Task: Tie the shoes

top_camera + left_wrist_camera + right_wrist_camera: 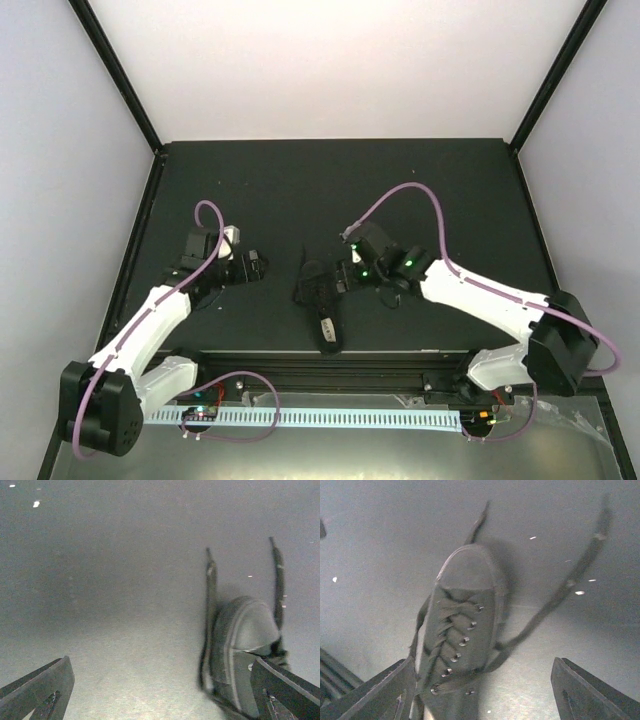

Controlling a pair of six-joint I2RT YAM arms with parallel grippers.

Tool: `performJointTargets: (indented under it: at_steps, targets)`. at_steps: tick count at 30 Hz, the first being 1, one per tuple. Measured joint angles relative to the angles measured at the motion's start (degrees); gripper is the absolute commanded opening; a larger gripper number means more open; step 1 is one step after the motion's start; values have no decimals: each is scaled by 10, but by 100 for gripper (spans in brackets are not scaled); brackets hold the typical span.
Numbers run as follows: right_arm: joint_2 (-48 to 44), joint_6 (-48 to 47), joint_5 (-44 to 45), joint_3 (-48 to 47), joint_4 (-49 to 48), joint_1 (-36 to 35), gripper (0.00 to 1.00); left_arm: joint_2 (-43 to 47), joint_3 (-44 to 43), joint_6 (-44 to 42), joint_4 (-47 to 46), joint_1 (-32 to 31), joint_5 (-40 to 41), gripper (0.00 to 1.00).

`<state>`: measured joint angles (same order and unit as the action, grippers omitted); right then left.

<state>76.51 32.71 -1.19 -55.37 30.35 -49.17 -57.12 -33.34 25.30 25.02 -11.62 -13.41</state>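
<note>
Shoe: the black shoe (320, 303) lies on the dark desk (300, 190) at the lower middle of the top view, between the two arms. Its pale patch (327, 325) points toward the bottom of the frame.
Laces: in the right wrist view the laces (560, 595) are threaded through the eyelets (464, 641). Their two free ends run loose past the toe (467, 567), one to the upper middle of the frame and one to the upper right. No crossing, knot or bow shows.
Left tool: the left tool (160, 680) gapes wide and grips nothing, its fingers (40, 692) set at the bottom corners of its wrist view. The shoe sits at the lower right there, just beside one finger; whether they touch I cannot tell.
Right tool: the right tool (482, 680) is likewise spread wide and has nothing clamped. The laced part of the shoe fills the lower middle of its view, close by the finger in the lower left corner.
Done: by my reading, only the lacing through the eyelets is in place, and none of the tying proper has been done.
Left: each loose end has to be picked up, then the ends crossed, knotted, looped into a bow and drawn tight.
Stage: the very start, with both tools near the shoe and neither holding a lace.
</note>
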Motion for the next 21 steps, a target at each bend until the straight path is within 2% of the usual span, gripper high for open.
performJointTargets:
  at_steps: [5, 10, 12, 14, 21]
  targets:
    - [67, -42, 24, -39, -1, -88, 57, 11, -20, 3, 8, 0, -48, 99]
    - [159, -67, 69, -114, 9, -151, 54, 11, -103, -26, 16, 35, -44, 99]
    - [195, -73, 88, -144, 16, -172, 41, 5, -131, -37, 18, 62, -43, 99]
    - [242, -83, 106, -187, 27, -195, 36, -15, -160, -46, 21, 90, -46, 99]
    - [399, -126, 160, -329, 70, -230, 34, -96, -147, -47, 25, 188, -134, 99]
